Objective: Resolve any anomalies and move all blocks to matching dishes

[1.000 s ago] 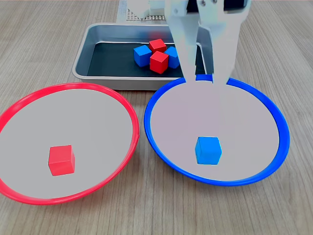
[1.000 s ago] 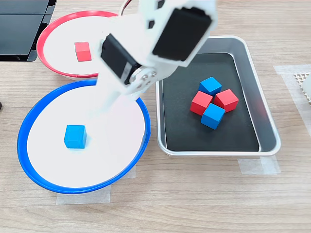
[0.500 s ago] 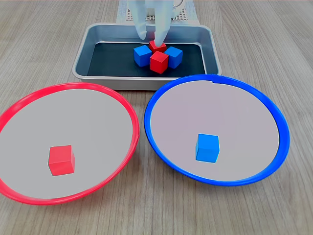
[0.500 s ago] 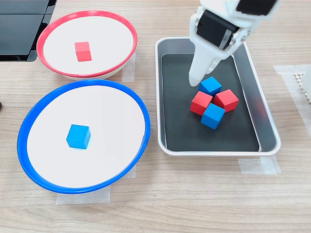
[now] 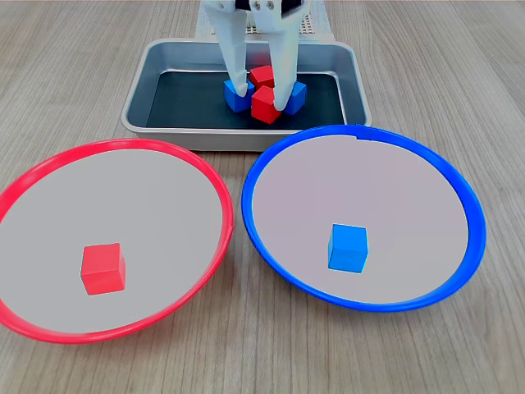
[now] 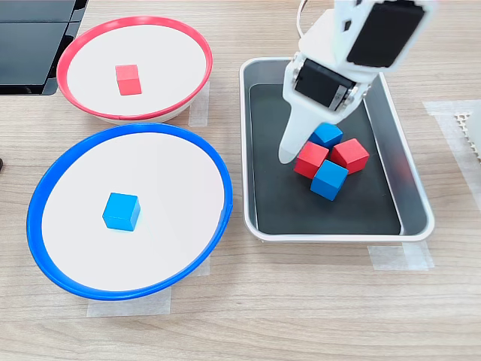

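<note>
As fingers drop: gripper [image 5: 262, 97] straddles the near red block [image 5: 267, 104], mid-tray [image 5: 164, 56].
Fingers: spread apart, holding nothing.
Blue neighbours: tight against both sides.

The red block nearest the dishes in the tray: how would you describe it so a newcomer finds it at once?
Start at the grey metal tray behind the two dishes in the first exterior view, where four blocks cluster. The open gripper straddles this red block. Unlike the other red block behind it, it sits at the cluster's front, closest to the blue-rimmed dish.
</note>
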Tool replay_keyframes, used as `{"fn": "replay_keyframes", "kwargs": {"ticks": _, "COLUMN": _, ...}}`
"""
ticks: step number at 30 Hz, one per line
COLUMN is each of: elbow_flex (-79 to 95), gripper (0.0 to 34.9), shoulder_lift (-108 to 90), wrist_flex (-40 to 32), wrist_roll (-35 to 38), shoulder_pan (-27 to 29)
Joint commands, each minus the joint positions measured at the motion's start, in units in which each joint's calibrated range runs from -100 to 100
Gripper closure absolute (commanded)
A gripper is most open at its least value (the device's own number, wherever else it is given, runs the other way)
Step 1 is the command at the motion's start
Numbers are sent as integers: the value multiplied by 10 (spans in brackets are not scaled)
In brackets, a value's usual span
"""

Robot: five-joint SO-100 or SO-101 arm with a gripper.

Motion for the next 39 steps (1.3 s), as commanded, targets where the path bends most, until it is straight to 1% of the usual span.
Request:
{"fn": "replay_keyframes", "kwargs": {"ticks": 1, "elbow_flex": 6, "gripper": 186, "shoulder_lift": 10, "wrist_flex": -20, "wrist_roll": 10, "shoulder_pan": 4}}
{"fn": "replay_keyframes", "kwargs": {"ticks": 8, "elbow_flex": 60, "gripper": 181, "shoulder_lift": 11, "wrist_flex": -76, "wrist_roll": 34, "shoulder_pan": 5}}
{"fn": "replay_keyframes", "kwargs": {"ticks": 16, "elbow_flex": 84, "gripper": 191, "shoulder_lift": 0, "wrist_flex": -77, "wrist_roll": 25, "shoulder_pan": -20}}
{"fn": "replay_keyframes", "kwargs": {"ticks": 18, "elbow_flex": 84, "gripper": 215, "shoulder_lift": -1, "wrist_flex": -75, "wrist_roll": 20, "shoulder_pan": -24}}
{"fn": "replay_keyframes", "kwargs": {"ticks": 19, "elbow_flex": 84, "gripper": 243, "shoulder_lift": -1, "wrist_flex": -75, "wrist_roll": 18, "shoulder_pan": -26}}
{"fn": "replay_keyframes", "kwargs": {"ticks": 21, "elbow_flex": 84, "gripper": 288, "shoulder_lift": -4, "wrist_flex": -75, "wrist_roll": 15, "shoulder_pan": -27}}
{"fn": "replay_keyframes", "kwargs": {"ticks": 22, "elbow_flex": 84, "gripper": 324, "shoulder_lift": -6, "wrist_flex": -74, "wrist_roll": 12, "shoulder_pan": -28}}
{"fn": "replay_keyframes", "kwargs": {"ticks": 23, "elbow_flex": 79, "gripper": 333, "shoulder_lift": -12, "wrist_flex": -67, "wrist_roll": 8, "shoulder_pan": -29}}
{"fn": "replay_keyframes", "kwargs": {"ticks": 24, "elbow_flex": 77, "gripper": 334, "shoulder_lift": -13, "wrist_flex": -66, "wrist_roll": 7, "shoulder_pan": -30}}
{"fn": "replay_keyframes", "kwargs": {"ticks": 26, "elbow_flex": 39, "gripper": 346, "shoulder_lift": -24, "wrist_flex": -42, "wrist_roll": -11, "shoulder_pan": -34}}
{"fn": "replay_keyframes", "kwargs": {"ticks": 27, "elbow_flex": 19, "gripper": 346, "shoulder_lift": -25, "wrist_flex": -32, "wrist_roll": -20, "shoulder_pan": -35}}
{"fn": "replay_keyframes", "kwargs": {"ticks": 29, "elbow_flex": -59, "gripper": 346, "shoulder_lift": -26, "wrist_flex": 4, "wrist_roll": -51, "shoulder_pan": -32}}
{"fn": "replay_keyframes", "kwargs": {"ticks": 30, "elbow_flex": -134, "gripper": 346, "shoulder_lift": -14, "wrist_flex": 23, "wrist_roll": -76, "shoulder_pan": -21}}
{"fn": "replay_keyframes", "kwargs": {"ticks": 35, "elbow_flex": -312, "gripper": 347, "shoulder_lift": 71, "wrist_flex": 45, "wrist_roll": -115, "shoulder_pan": 24}}
{"fn": "replay_keyframes", "kwargs": {"ticks": 39, "elbow_flex": -451, "gripper": 347, "shoulder_lift": 192, "wrist_flex": 34, "wrist_roll": -127, "shoulder_pan": 69}}
